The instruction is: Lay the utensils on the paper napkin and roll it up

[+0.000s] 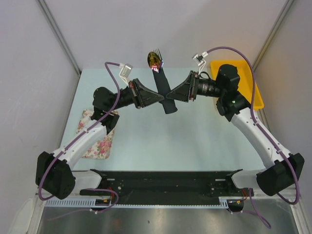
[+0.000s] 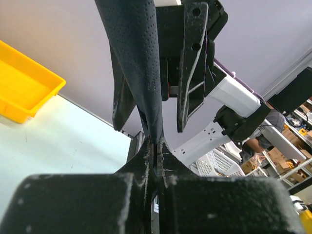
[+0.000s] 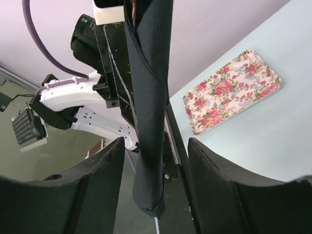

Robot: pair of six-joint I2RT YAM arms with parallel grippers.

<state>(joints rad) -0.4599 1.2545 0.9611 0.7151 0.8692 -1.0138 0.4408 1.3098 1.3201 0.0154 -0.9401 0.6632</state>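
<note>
Left claw [image 1: 162, 99] pinching rolled paper napkin [image 1: 161, 80], right claw [image 1: 171, 95] parted

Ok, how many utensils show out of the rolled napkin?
2: a spoon and a fork, side by side at the far end of the napkin roll; more may be hidden inside.

Middle crowded, near table open
Left gripper [image 1: 160, 99] and right gripper [image 1: 172, 94] faced nose to nose above the table [image 1: 185, 144], the paper napkin [image 1: 162, 80] roll barring the gap; floral mat [image 1: 97, 132] lay left, yellow tray [image 1: 257, 96] far right, bare surface between.
</note>
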